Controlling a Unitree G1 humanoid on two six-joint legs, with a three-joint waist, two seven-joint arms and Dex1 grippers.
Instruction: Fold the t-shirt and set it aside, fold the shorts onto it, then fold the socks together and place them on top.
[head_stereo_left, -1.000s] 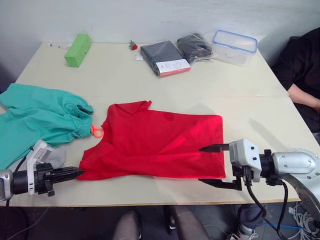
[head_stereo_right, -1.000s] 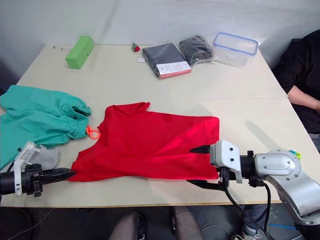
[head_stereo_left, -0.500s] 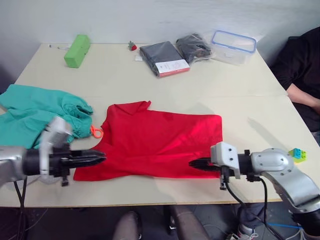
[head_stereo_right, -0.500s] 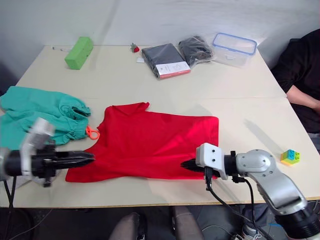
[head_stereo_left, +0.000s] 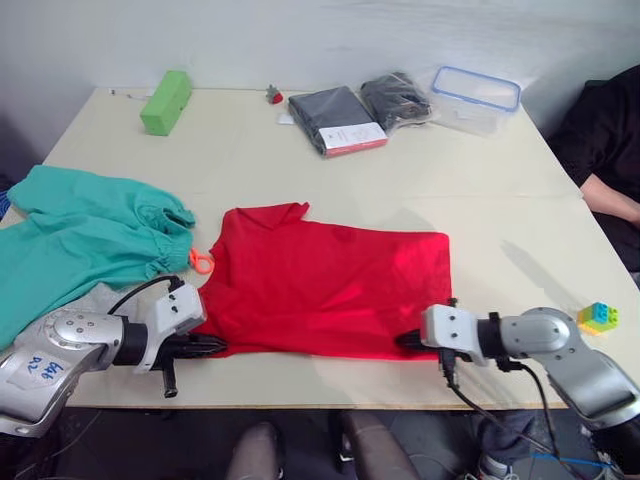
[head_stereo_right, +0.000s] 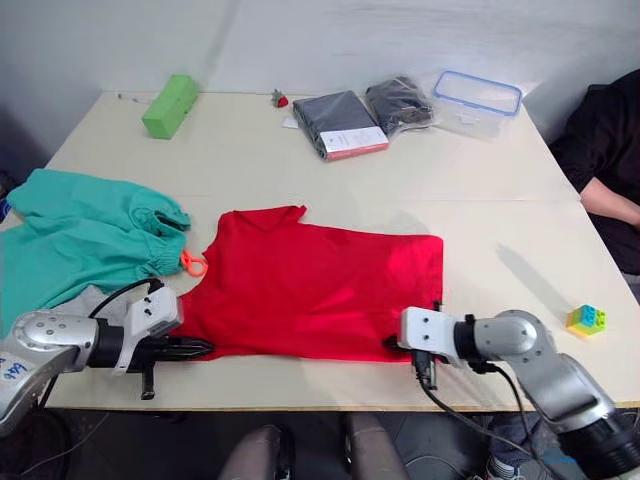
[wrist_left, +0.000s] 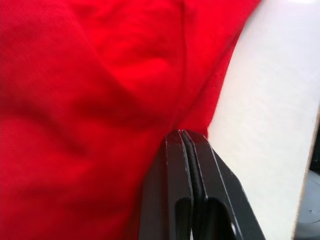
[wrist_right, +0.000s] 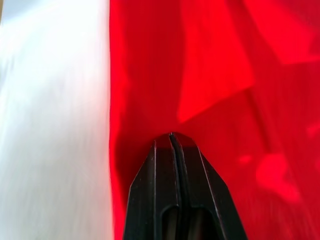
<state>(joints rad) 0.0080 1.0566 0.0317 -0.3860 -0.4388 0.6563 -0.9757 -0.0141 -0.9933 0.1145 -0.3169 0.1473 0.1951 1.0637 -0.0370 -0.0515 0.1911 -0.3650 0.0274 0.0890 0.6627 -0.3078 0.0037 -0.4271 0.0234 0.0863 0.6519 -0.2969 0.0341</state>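
Observation:
The red t-shirt (head_stereo_left: 325, 285) lies spread flat near the table's front edge, neck toward the left. My left gripper (head_stereo_left: 218, 347) is at its near-left corner, and the left wrist view has the left gripper (wrist_left: 181, 134) shut with red cloth pinched at the tips. At the near-right corner my right gripper (head_stereo_left: 405, 340) is likewise shut on the hem, as the right wrist view of the right gripper (wrist_right: 170, 136) confirms. The teal shorts (head_stereo_left: 90, 245) lie crumpled at the left, their orange drawstring (head_stereo_left: 200, 263) beside the shirt. A grey sock (head_stereo_right: 90, 300) peeks out behind my left arm.
At the back stand a lime-green block (head_stereo_left: 166, 100), two dark packaged garments (head_stereo_left: 337, 118), a small red item (head_stereo_left: 273, 95) and a clear blue-rimmed container (head_stereo_left: 475, 97). A small toy brick stack (head_stereo_left: 598, 316) sits front right. A person in black (head_stereo_left: 610, 140) sits at the right edge.
Both grippers closed and moved inward onto the t-shirt's near edge, the left one going right to the corner, the right one going left to the hem. The view shifted slightly.

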